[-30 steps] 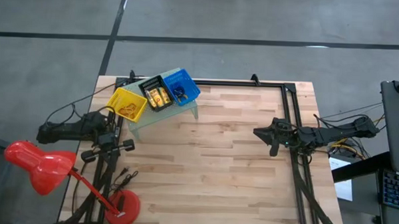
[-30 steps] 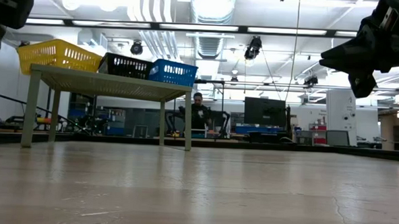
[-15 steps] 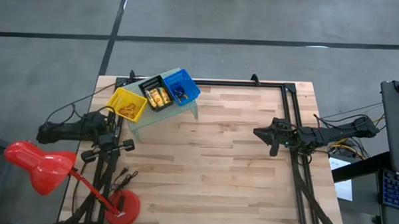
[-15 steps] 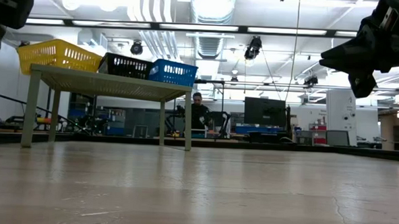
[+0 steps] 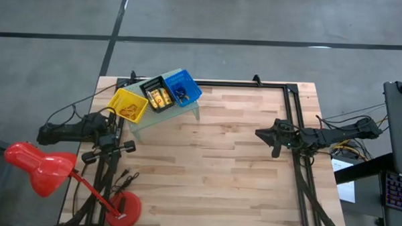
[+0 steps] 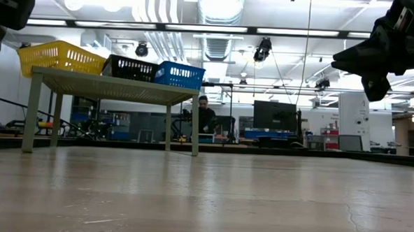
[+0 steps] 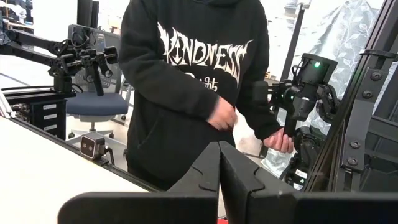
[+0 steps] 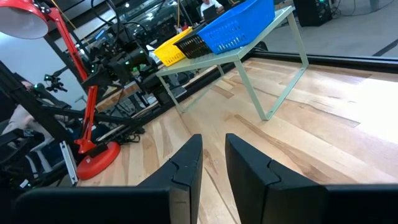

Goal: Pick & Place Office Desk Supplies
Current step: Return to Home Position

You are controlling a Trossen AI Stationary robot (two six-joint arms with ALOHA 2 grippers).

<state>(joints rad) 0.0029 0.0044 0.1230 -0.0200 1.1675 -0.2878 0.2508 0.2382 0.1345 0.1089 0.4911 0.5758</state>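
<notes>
Since no loose supplies can be seen on the bare wood of the table [image 5: 218, 187], the sorting is judged to be done, and the step in hand is taken to be the parking of both arms. The rubber bands [image 5: 129, 110] are seen in the yellow bin [image 5: 118, 99], the yellow-gold pieces [image 5: 159, 98] in the black bin [image 5: 148, 86], and what are taken to be the small rings [image 5: 180, 93] in the blue bin [image 5: 188, 82]. All three bins are set in a row on the pale green riser [image 5: 154, 121], which stands by the far left corner of the table.

The left pincer [image 5: 117, 123] is held at the left edge of the table, just beside the riser and near the yellow bin, with its fingers [image 7: 205, 171] pressed together on nothing. The right pincer [image 5: 260, 134] is held raised off the wood towards the right edge, well apart from the riser and all the supplies, and its fingers [image 8: 186, 163] are parted by a narrow gap, with nothing between them.

Little more is judged to be called for than letting both arms settle clear of the riser, so that no bin is knocked off it. A person [image 7: 193, 74] is seen beyond the table in the left wrist view
</notes>
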